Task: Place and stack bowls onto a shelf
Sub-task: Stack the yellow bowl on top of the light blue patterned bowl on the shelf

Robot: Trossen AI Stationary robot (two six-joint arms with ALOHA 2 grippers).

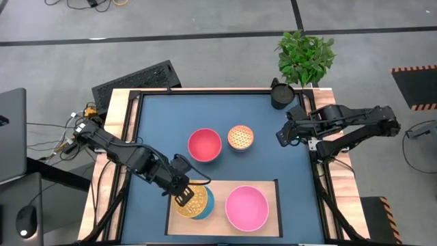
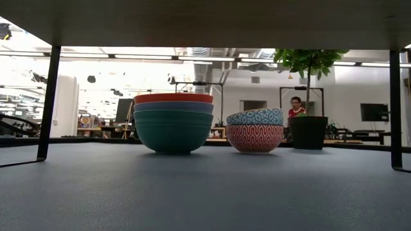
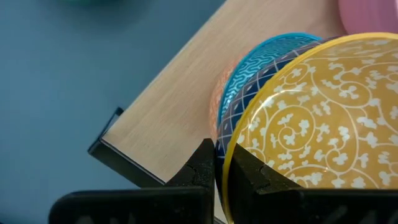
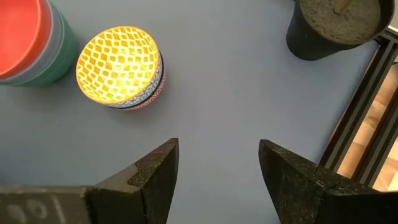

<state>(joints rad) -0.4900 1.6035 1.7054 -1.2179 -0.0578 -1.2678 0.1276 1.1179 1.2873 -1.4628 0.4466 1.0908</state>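
Yellow patterned bowl [image 1: 192, 203] sits on the shelf [image 1: 273, 186] atop a blue stack, beside the pink bowl [image 1: 246, 208]; left gripper [image 1: 182, 197] pinches its rim. Left wrist view: centre the bowl before release. Right gripper [image 4: 217, 165] hovers, fingers spread, near the orange-lattice bowl [image 4: 120, 65].

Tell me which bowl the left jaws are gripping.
The yellow bowl with white scrollwork, topping the small stack on the wooden shelf. The left gripper pinches its rim; the pink bowl beside it sits untouched.
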